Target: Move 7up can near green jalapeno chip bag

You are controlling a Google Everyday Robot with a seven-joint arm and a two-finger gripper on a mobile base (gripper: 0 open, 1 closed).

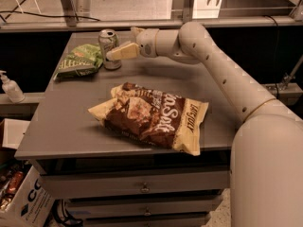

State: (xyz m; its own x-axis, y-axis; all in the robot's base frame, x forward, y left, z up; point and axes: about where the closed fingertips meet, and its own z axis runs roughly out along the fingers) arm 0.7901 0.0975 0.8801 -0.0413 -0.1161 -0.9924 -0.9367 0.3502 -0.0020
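Note:
The 7up can (108, 48) stands upright at the table's back left, silver with a green label. It is right next to the green jalapeno chip bag (79, 60), which lies flat just to its left. My gripper (124, 43) is just right of the can at can height. It is open: one pale finger (122, 52) reaches toward the can's right side, and the other finger (137, 31) sits higher and behind. The fingers do not close around the can.
A large brown-and-cream chip bag (154, 117) lies in the middle of the grey table (61, 126). My arm (213, 65) stretches in from the right over the table's back half. A white pump bottle (9, 86) stands off the table's left side. Drawers sit below the front edge.

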